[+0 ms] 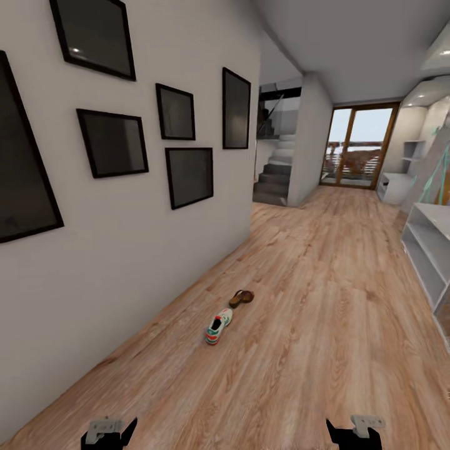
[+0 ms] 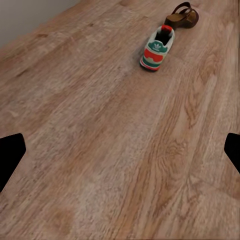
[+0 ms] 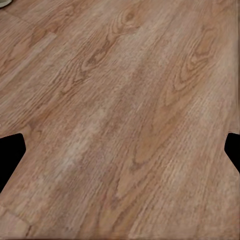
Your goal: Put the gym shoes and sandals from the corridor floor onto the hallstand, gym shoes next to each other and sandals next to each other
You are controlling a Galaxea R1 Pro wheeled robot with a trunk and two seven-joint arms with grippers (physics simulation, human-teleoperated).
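Note:
A white gym shoe (image 1: 218,326) with green stripes and a red-orange heel lies on the corridor floor (image 1: 312,350), close to the left wall. A brown sandal (image 1: 241,297) sits just beyond it. The left wrist view has the same gym shoe (image 2: 157,48) and sandal (image 2: 182,16) far ahead of the fingers. The pale-grey hallstand (image 1: 431,219) stands at the right edge. My left gripper (image 1: 109,435) (image 2: 120,155) and right gripper (image 1: 355,434) (image 3: 120,155) hang low and near me, both open and empty. Bare planks lie under the right gripper.
The left wall (image 1: 125,250) carries several black picture frames (image 1: 189,176). Stairs (image 1: 275,178) rise at the corridor's far left, beside a glass door (image 1: 359,147) at the end. Wide open floor lies between the shoes and the hallstand.

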